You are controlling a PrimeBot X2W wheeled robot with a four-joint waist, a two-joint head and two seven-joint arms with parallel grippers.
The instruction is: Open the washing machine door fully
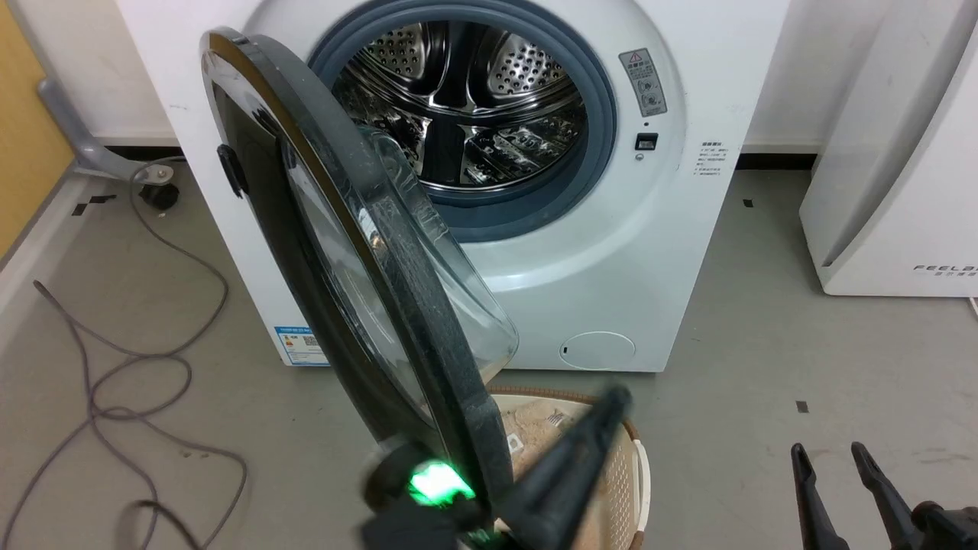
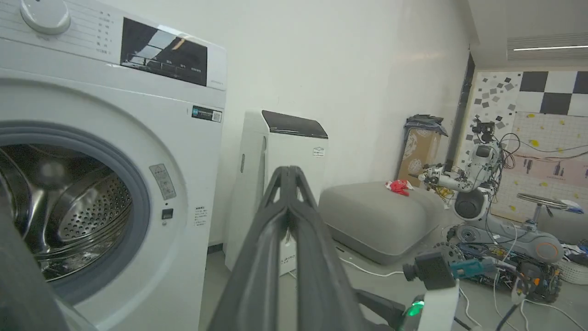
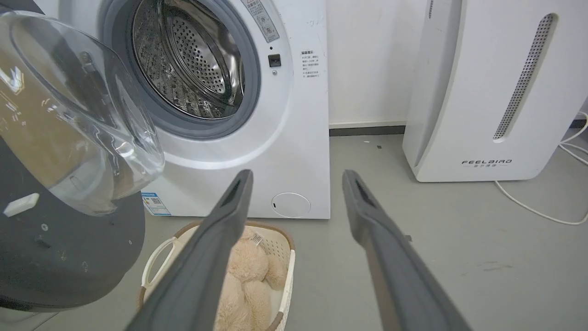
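Observation:
The white washing machine (image 1: 611, 267) stands ahead, its steel drum (image 1: 466, 114) exposed inside the grey rubber ring. The washing machine door (image 1: 344, 252) stands swung out on its left hinge, edge-on to me, glass bowl facing right. My left gripper (image 1: 611, 401) is shut and blurred, close beside the door's lower edge on the inner side, above a basket. In the left wrist view the left gripper (image 2: 287, 171) has its fingers pressed together on nothing, with the door's dark edge (image 2: 23, 285) at lower left. My right gripper (image 1: 829, 451) hangs open at lower right, empty, clear of the door (image 3: 69, 207).
A white basket (image 1: 640, 473) holding a beige plush toy (image 3: 243, 266) sits on the floor under the door. The white FEELBAIR appliance (image 1: 901, 191) stands to the right. Grey cables (image 1: 114, 367) loop over the floor at left. Another robot (image 2: 477, 202) and a grey cushion (image 2: 376, 216) lie beyond.

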